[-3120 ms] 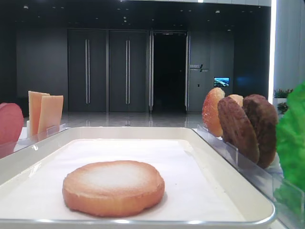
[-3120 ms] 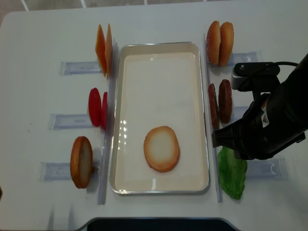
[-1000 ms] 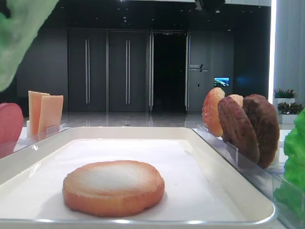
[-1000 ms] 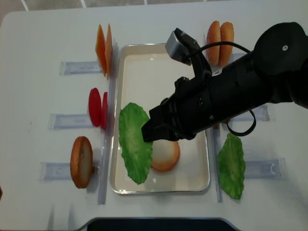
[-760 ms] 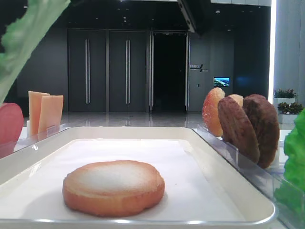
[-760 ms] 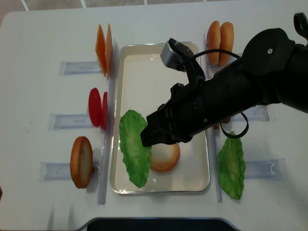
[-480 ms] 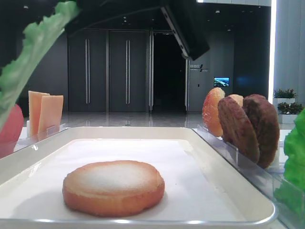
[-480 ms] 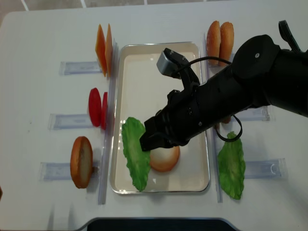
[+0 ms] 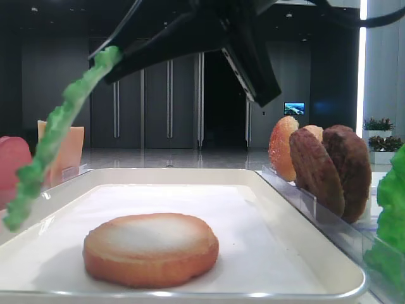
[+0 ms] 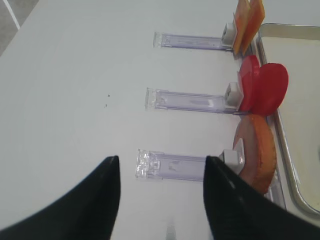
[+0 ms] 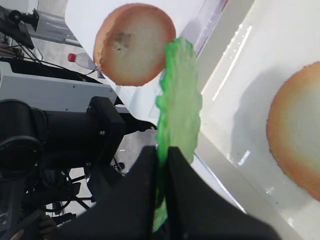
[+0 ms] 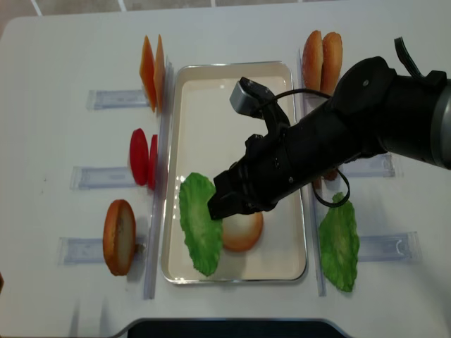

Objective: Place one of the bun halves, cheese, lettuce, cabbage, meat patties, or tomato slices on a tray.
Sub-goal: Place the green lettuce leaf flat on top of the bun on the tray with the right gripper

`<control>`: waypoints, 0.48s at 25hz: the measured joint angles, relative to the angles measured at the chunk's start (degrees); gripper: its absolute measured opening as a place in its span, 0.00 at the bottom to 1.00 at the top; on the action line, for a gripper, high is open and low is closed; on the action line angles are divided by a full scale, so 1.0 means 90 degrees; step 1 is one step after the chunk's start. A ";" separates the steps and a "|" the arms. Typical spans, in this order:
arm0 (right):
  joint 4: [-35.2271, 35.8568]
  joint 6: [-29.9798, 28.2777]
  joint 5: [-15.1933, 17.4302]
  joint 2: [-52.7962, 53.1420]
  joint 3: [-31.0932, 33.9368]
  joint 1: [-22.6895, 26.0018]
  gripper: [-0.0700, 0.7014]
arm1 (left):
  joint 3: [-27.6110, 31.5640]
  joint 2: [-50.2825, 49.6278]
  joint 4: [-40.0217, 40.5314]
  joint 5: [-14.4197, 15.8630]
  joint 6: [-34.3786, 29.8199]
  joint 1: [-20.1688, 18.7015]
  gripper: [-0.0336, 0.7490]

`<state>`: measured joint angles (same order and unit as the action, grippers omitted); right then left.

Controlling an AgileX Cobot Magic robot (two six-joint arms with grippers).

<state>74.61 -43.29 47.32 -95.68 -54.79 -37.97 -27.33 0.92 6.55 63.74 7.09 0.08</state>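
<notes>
While the left jaws (image 10: 162, 195) seemingly gape empty, the right jaws (image 11: 161, 167) pinch the lettuce (image 11: 178, 120).

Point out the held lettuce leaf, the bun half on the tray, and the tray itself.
held lettuce leaf (image 12: 199, 224), overhead view, middle of the leaf.
bun half (image 12: 246, 231), overhead view, uncovered right part.
tray (image 12: 232, 67), overhead view, far rim.
</notes>
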 joint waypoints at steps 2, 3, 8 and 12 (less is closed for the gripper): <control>-0.0012 -0.0006 -0.0007 -0.0005 0.0000 0.0092 0.16 | 0.0000 0.0000 0.0000 0.0000 0.0000 0.0000 0.56; -0.0026 -0.0006 -0.0007 -0.0005 0.0000 0.0134 0.16 | 0.0000 0.0000 0.0000 0.0000 0.0000 0.0000 0.56; -0.0162 -0.0013 -0.0020 -0.0005 0.0000 0.0291 0.16 | 0.0000 0.0000 0.0000 0.0000 0.0000 0.0000 0.56; -0.0190 -0.0061 -0.0020 -0.0005 0.0000 0.0404 0.16 | 0.0000 0.0000 0.0000 0.0000 0.0000 0.0000 0.56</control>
<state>72.90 -43.84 47.14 -95.73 -54.79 -34.34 -27.33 0.92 6.55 63.74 7.09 0.08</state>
